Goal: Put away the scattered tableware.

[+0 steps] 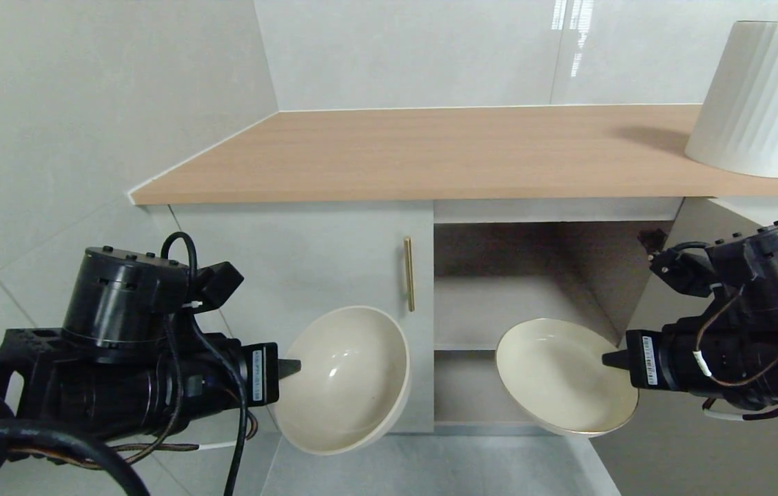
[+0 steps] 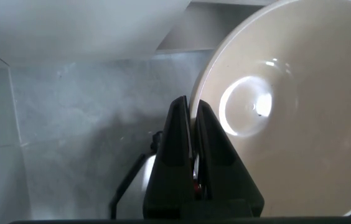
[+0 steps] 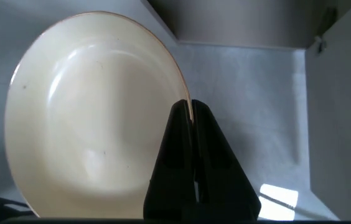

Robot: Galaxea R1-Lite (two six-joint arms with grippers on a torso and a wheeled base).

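My left gripper [image 1: 290,368] is shut on the rim of a deep cream bowl [image 1: 344,380], held tilted in front of the closed left cabinet door. In the left wrist view the fingers [image 2: 182,127] pinch the bowl [image 2: 294,106] at its edge. My right gripper [image 1: 612,359] is shut on the rim of a shallow cream plate [image 1: 561,377], held tilted in front of the open cabinet compartment [image 1: 533,303]. The right wrist view has the plate [image 3: 94,112] clamped between the fingers [image 3: 180,134].
A wooden countertop [image 1: 430,155] runs above the cabinet, with a white ribbed container [image 1: 761,96] at its right end. The left door has a brass handle [image 1: 408,273]. The right door [image 1: 705,227] stands open. A shelf [image 1: 492,313] divides the open compartment. Tiled wall at left.
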